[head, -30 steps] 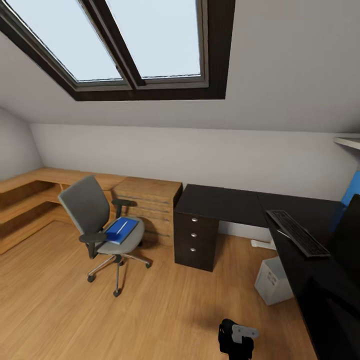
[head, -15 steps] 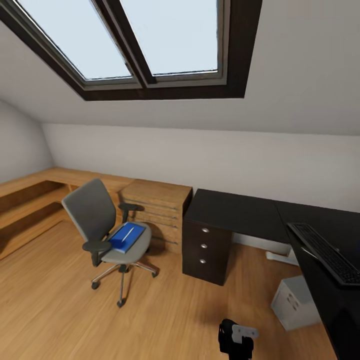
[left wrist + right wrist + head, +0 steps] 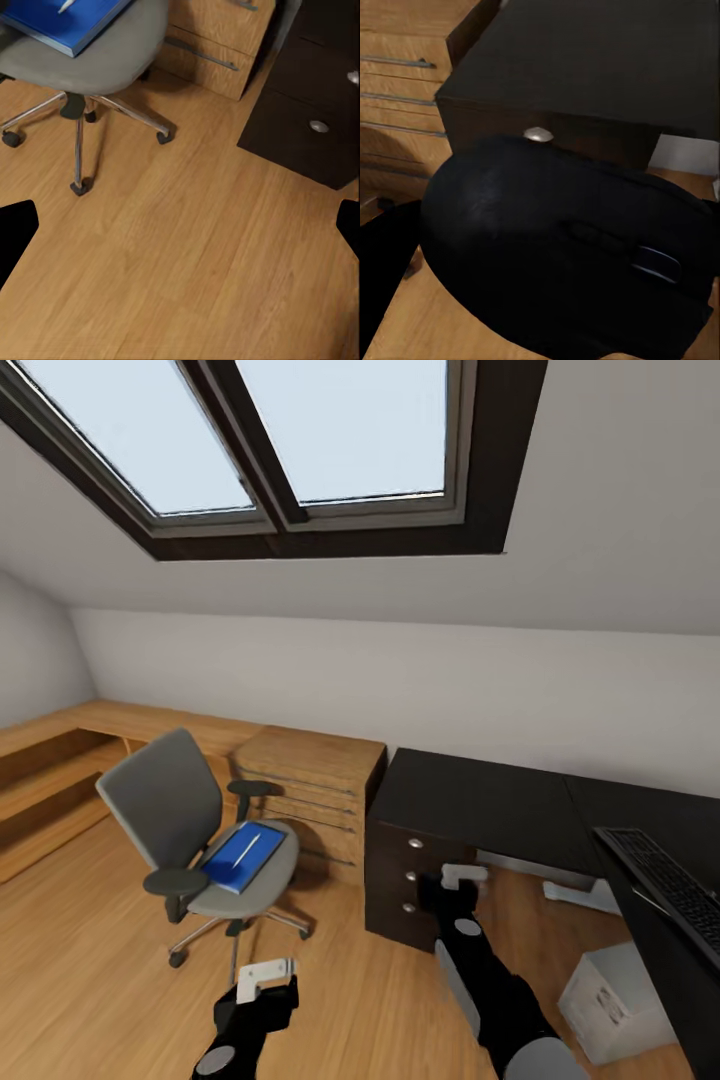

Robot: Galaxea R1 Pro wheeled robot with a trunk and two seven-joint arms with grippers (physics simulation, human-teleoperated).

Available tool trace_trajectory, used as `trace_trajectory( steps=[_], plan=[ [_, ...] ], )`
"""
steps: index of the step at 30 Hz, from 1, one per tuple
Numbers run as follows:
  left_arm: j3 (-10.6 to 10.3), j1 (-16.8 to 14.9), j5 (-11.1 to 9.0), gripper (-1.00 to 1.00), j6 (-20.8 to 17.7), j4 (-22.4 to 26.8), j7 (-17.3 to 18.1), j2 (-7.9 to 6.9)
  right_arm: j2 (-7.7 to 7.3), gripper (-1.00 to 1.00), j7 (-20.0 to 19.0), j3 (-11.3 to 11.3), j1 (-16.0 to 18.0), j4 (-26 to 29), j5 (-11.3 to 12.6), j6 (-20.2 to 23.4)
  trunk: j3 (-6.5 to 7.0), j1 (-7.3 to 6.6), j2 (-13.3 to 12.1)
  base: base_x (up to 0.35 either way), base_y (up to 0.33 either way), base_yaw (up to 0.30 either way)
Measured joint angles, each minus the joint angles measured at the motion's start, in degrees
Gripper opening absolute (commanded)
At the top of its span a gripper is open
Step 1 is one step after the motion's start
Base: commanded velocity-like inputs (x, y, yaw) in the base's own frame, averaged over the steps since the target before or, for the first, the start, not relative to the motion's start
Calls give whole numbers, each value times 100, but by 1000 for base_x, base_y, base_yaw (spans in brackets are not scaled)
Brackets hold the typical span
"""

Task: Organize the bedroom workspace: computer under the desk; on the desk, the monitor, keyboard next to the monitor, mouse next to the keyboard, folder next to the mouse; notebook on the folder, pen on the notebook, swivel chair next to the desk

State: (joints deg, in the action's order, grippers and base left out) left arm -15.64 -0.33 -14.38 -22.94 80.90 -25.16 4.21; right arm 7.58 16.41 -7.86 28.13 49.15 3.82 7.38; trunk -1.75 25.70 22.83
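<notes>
The grey swivel chair (image 3: 170, 805) stands on the wood floor left of the black desk (image 3: 480, 790). On its seat lies the blue folder (image 3: 242, 856) with the white pen (image 3: 249, 848) on top; the left wrist view shows the folder (image 3: 64, 22) at the frame's edge. The black keyboard (image 3: 668, 888) rests on the desk's right wing, and the pale computer (image 3: 620, 1002) sits beneath it. My right gripper (image 3: 452, 882) hangs before the desk drawers, shut on the dark mouse (image 3: 562, 247). My left gripper (image 3: 264, 974) is open over bare floor. Monitor and notebook are out of view.
An oak drawer unit (image 3: 312, 790) stands between chair and desk, with a low oak shelf (image 3: 50, 755) running along the left wall. The chair's star base (image 3: 79, 124) spreads over the floor. A skylight (image 3: 300, 440) sits in the sloped ceiling above.
The head view has turned slightly, shifting the room. Both arms have come up into the picture; the right one now holds the mouse in front of the drawers.
</notes>
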Motion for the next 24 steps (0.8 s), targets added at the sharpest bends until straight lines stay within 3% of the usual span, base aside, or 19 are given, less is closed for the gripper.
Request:
trace_trajectory(
  steps=[1, 4, 6, 12, 15, 24],
  plan=[
    [4, 0, -2, 100, -112, 113, 2, 13, 0, -100, -1, 0, 3, 230, 14, 261, -1, 1, -2, 328, 0, 0],
    [43, 1, -3, 100, -596, 574, 9, 109, -10, -100, -36, 15, 71, 1257, 40, 1576, -1, 1, -2, 328, 0, 0],
    [136, 1, -14, 100, -681, 639, 10, 121, -23, -100, -73, 25, 93, 1440, 52, 1844, -2, 1, -3, 328, 0, 0],
    [401, 3, -27, 100, -729, 639, 3, 75, -44, -100, -120, 11, 107, 1149, 27, 1986, -2, 1, -3, 328, 0, 0],
    [696, 2, -37, 100, -735, 630, 9, 48, -54, -100, -132, 10, 106, 1080, 30, 2002, -2, 1, -3, 328, 0, 0],
    [838, 3, -15, 100, -695, 190, -24, 64, -52, -100, -70, 0, 100, 1093, 11, 2006, -2, 1, -3, 328, 0, 0]
  ],
)
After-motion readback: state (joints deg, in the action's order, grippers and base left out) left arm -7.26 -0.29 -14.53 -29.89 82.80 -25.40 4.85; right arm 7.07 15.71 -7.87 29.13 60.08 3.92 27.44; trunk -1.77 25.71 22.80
